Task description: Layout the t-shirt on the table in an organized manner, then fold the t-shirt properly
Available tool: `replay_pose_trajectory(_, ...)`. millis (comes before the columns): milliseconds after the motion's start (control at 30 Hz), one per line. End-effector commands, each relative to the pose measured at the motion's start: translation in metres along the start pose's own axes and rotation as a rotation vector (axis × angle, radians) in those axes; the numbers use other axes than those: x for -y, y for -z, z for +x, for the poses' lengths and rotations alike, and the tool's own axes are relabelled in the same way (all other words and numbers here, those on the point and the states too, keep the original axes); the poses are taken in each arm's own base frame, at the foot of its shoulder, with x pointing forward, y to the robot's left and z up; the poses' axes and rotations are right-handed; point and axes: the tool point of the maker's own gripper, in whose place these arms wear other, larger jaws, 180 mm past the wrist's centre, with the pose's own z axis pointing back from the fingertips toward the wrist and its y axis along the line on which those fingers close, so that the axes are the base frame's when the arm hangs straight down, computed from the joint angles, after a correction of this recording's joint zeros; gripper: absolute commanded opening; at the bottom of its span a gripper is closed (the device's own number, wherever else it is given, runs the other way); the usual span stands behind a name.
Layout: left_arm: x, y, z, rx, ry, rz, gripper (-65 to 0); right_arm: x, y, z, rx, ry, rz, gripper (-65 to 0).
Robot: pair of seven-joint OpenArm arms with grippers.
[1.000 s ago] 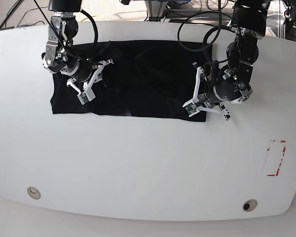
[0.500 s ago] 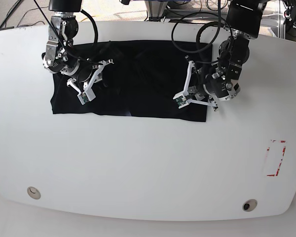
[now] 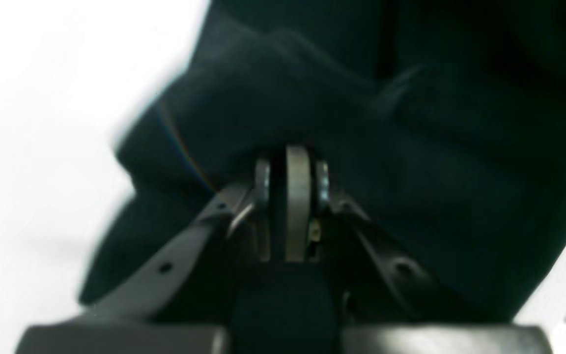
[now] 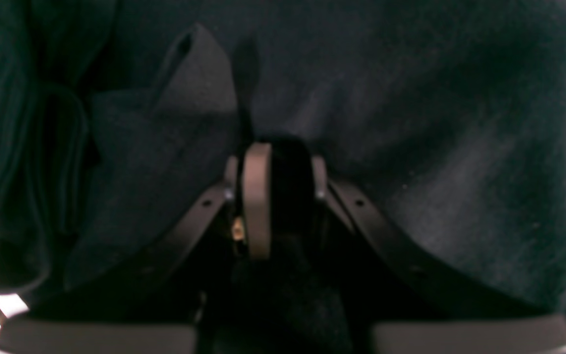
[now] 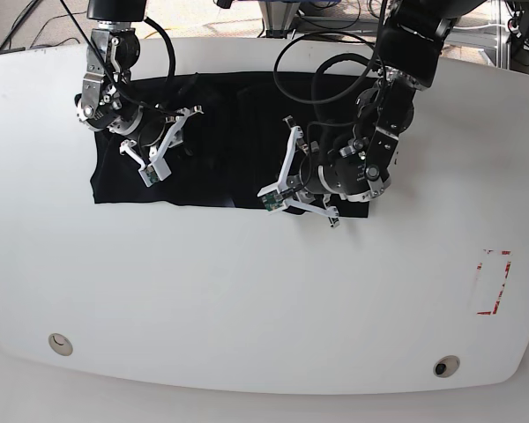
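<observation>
Lying across the upper half of the desk, the shirt could bunch: the left pincer, now empty above its lower hem, may drag crooked; the right pincer, now empty above cloth upper left, may slip.

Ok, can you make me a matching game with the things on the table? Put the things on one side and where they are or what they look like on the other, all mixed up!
Things:
1. t-shirt
2. red mark
3. left pincer
4. table

Clues:
A. white and glossy
B. black, lying at the far side of the table
C. near the table's right edge in the base view
D. shut on nothing, over the shirt's front edge

Pairs: 1-B, 2-C, 3-D, 4-A
</observation>
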Motion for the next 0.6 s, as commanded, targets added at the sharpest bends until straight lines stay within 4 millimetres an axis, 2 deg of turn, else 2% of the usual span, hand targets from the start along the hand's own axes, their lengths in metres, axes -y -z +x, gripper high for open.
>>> replay_pose_trajectory(0, -0.014, -0.003, 0.032, 0.084, 0.015, 0.02, -62.9, 0.003, -0.002, -0.001, -0.016, -0.016, -0.013, -54.9)
replay_pose_trajectory(200, -0.024, -0.004, 0.056, 0.127, 0.027, 0.028, -63.1, 0.003, -0.002, -0.001, -0.016, -0.016, -0.013, -54.9)
replay_pose_trajectory(333, -0.026, -0.019, 0.07, 0.176, 0.055, 0.065, -63.1, 0.003, -0.002, -0.001, -0.016, -0.016, -0.013, -54.9)
replay_pose_trajectory(400, -0.027, -0.028, 0.067, 0.18, 0.072, 0.089, -63.1, 0.003, -0.002, -0.001, -0.016, -0.016, -0.013, -54.9)
replay_pose_trajectory(567, -0.027, -0.047, 0.038, 0.129, 0.103, 0.14, -63.1, 0.004, -0.002, 0.0, -0.014, -0.016, -0.013, -54.9)
